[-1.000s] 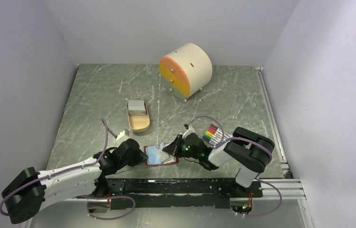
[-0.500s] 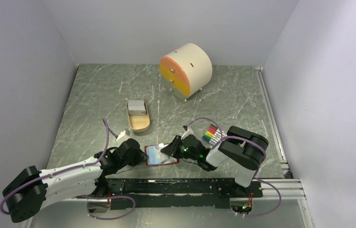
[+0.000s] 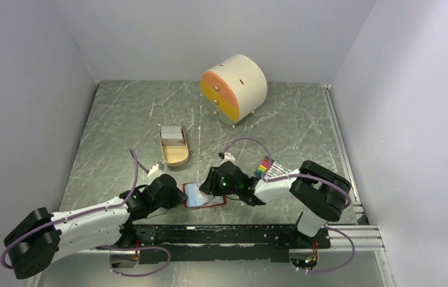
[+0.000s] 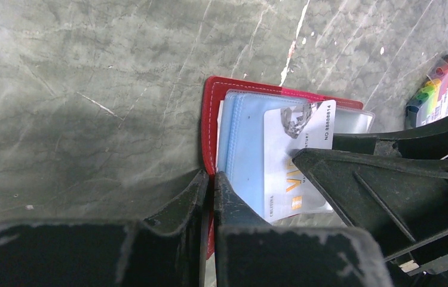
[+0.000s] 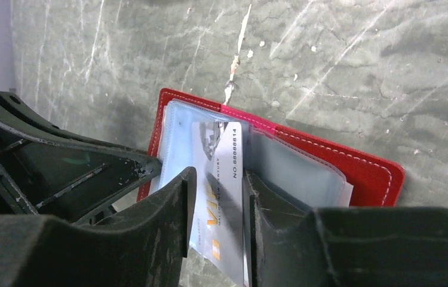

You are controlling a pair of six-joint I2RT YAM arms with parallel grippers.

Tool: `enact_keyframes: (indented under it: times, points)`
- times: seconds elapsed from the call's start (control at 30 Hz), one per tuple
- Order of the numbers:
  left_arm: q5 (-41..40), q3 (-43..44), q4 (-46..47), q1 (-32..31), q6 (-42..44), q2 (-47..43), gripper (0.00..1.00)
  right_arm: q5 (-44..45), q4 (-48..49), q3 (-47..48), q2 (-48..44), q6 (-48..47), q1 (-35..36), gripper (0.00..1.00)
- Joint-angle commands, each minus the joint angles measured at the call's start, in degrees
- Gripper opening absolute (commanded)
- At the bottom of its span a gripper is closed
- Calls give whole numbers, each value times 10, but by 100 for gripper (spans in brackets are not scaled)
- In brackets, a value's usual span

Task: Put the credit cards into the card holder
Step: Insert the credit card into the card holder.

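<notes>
right gripper [image 5: 218, 177]: released. jaws parted, one finger on each side of a pale card [image 5: 221, 149] whose face shows between them. no squeeze on it visible.
left gripper [image 4: 209, 177]: clenched. fingers pressed together on the red edge of the card holder [image 4: 212, 101].
card holder: lying open and flat on the table [image 3: 299, 131], near its front edge, between the two grippers. red cover underneath, pale blue shiny pockets uppermost.
card: white-silver face, orange lettering, a printed number along one long edge. it rests lengthwise on the blue pockets. whether its far end sits inside a pocket cannot be told.
credit cards [image 3: 172, 136]: silver-grey, lying in the far end of a tan oval tray [image 3: 177, 158], which stands behind and left of the card holder, apart from it.
coloured sticks [image 3: 264, 165]: rainbow bundle in a clear wrap, on the table just beside the right arm, right of the card holder.
drawer unit [image 3: 233, 89]: cream, rounded, with orange and yellow drawer fronts, standing at the back of the table, well apart from both grippers.
</notes>
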Motion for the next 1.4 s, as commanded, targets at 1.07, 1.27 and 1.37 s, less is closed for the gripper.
enact_keyframes:
  times: [1.07, 1.27, 1.37]
  points:
    - [0, 2, -15, -4, 13, -4, 9, 15, -171, 52, -9, -80, 14, 46]
    - [-1, 1, -20, -4, 11, -13, 9, 0, -163, 57, -7, -74, 21, 46]
    - [0, 0, -14, -4, 12, -14, 9, -6, -160, 60, -8, -71, 26, 46]
